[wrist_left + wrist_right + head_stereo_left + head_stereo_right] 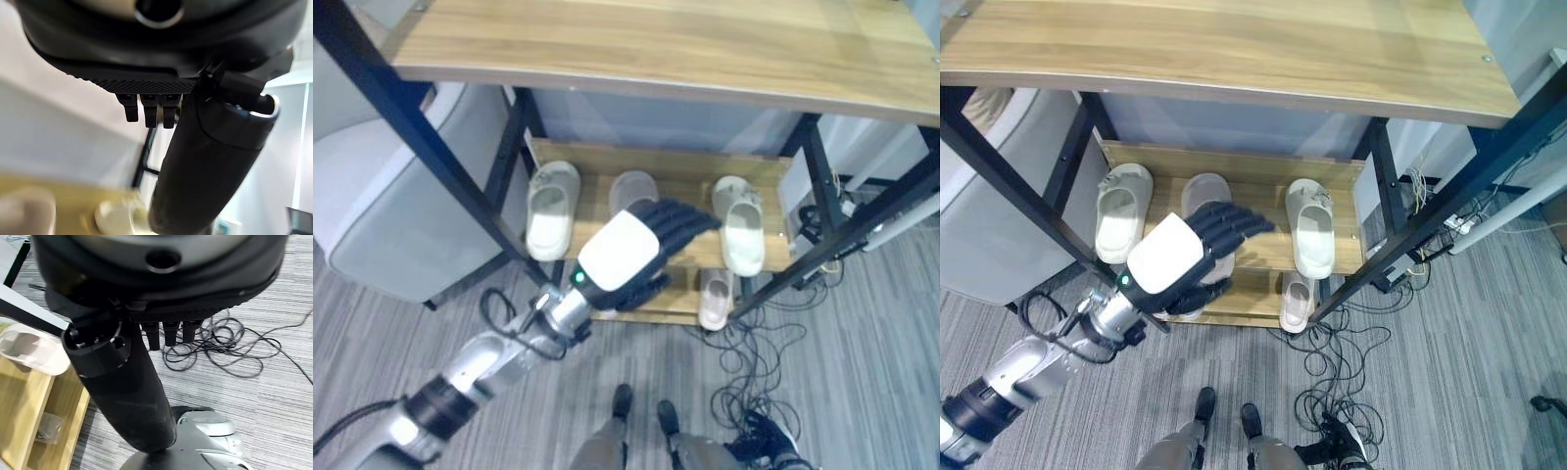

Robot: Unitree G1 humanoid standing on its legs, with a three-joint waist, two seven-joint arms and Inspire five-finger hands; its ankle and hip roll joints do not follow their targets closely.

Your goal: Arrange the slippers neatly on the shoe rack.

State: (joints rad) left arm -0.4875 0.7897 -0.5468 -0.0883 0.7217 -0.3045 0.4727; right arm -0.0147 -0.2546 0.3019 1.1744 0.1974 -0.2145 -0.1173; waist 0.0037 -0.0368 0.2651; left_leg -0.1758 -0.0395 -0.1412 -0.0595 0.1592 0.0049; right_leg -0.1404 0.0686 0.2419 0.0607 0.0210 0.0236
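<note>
The wooden shoe rack stands under a table. On its upper shelf a cream slipper lies at the left and another cream slipper at the right. Between them is a grey-beige slipper, its near half hidden by my left hand. That hand is open, fingers stretched out above the shelf and holding nothing; whether it touches the slipper I cannot tell. A pale pink slipper lies on the lower shelf at the right front. My right hand is open over the floor beside the rack.
The wooden tabletop overhangs the rack, with black legs and braces on both sides. A grey armchair stands at the left. Loose cables cover the striped carpet at the right front.
</note>
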